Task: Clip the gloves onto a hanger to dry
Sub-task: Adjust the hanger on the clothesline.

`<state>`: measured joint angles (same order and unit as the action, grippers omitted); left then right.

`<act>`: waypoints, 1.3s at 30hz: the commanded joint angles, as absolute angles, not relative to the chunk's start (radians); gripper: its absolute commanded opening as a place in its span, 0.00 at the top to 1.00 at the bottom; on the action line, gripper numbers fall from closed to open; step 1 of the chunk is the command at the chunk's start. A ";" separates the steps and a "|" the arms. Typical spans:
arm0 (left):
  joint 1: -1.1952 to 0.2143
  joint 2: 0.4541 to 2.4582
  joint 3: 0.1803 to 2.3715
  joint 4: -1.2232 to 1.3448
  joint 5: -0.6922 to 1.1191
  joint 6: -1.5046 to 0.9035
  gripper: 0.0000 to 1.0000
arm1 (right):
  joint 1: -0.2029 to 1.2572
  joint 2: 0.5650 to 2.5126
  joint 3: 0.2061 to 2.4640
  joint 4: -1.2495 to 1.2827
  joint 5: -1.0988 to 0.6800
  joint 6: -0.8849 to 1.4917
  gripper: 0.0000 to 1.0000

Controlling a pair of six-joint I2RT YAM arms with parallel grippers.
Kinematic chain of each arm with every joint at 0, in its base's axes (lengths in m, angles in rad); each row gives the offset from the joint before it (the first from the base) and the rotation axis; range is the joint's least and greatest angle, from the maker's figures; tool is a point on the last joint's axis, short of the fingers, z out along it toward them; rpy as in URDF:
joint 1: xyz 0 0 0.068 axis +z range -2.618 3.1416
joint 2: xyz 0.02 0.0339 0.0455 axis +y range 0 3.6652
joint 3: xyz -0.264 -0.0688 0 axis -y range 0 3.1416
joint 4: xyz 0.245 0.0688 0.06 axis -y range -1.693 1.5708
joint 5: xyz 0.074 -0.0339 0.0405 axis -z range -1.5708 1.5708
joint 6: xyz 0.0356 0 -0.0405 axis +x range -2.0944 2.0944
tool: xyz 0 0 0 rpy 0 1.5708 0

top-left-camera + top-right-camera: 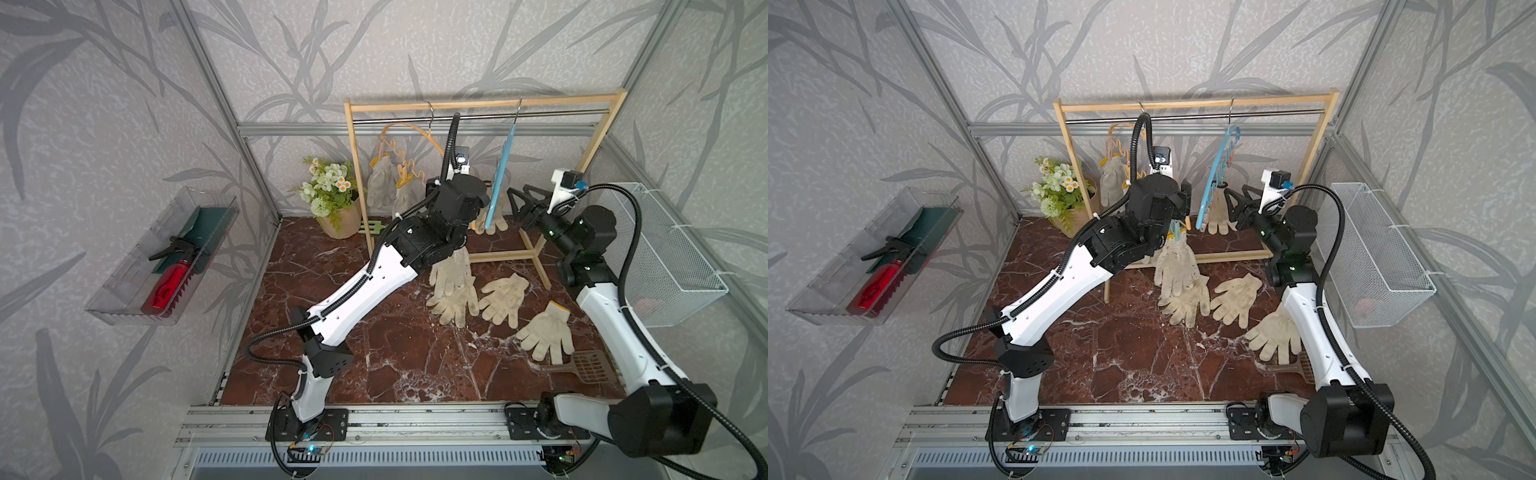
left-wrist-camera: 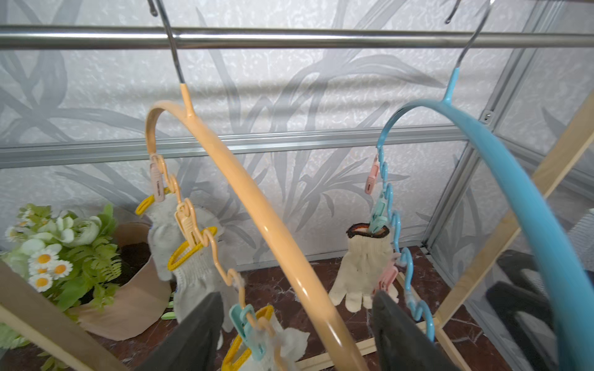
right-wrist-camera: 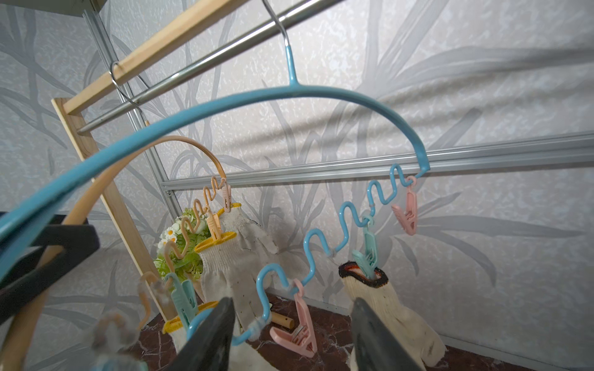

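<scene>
Nearest the viewer, the bases of the left arm (image 1: pixel 307 422) and right arm (image 1: pixel 540 417) sit on the front rail (image 1: pixel 415 415). Beyond them, loose gloves (image 1: pixel 503 297) lie flat and unclipped on the marble table (image 1: pixel 395 357). The rightmost glove (image 1: pixel 544 332) lies near the right arm, cuff toward the rack and fingers toward the front, so its long axis runs roughly near-to-far.

Both arms reach forward and upward, wrists raised to hanger height. Every loose glove therefore lies below and in front of the pincers, and the right arm is judged the nearer.

- **Left pincer (image 2: pixel 297 293):** jaws well apart and empty, straddling the arc of the orange hanger (image 2: pixel 257 199) without visible contact.
- **Right pincer (image 3: pixel 292 302):** jaws likewise apart and empty, flanking a free pink clip (image 3: pixel 302 321) on the blue hanger (image 3: pixel 225 106).

Farther back, three hung gloves (image 2: pixel 193 273) occupy the orange hanger and one dark-cuffed glove (image 3: pixel 385 308) the blue. Both hangers hook over the top beam (image 2: pixel 321 38) of the wooden rack (image 1: pixel 482 102) at the back wall.
</scene>
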<state>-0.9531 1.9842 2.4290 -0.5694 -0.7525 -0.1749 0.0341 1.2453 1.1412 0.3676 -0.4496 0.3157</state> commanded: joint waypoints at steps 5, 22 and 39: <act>-0.930 1.908 2.382 -0.662 -0.956 -0.109 0.34 | 0.048 1.224 1.133 0.388 -0.432 0.314 0.41; -0.804 1.586 1.986 -0.518 -0.974 0.022 0.86 | 0.093 1.246 1.146 0.387 -0.428 0.289 0.42; -0.690 1.454 1.835 -0.440 -0.957 0.172 0.83 | 0.104 1.255 1.152 0.377 -0.423 0.275 0.42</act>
<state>-0.7025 1.4960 1.8427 -0.4923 -0.9363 0.1623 0.0986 1.2488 1.1412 0.3672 -0.4267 0.2863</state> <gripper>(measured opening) 0.171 0.577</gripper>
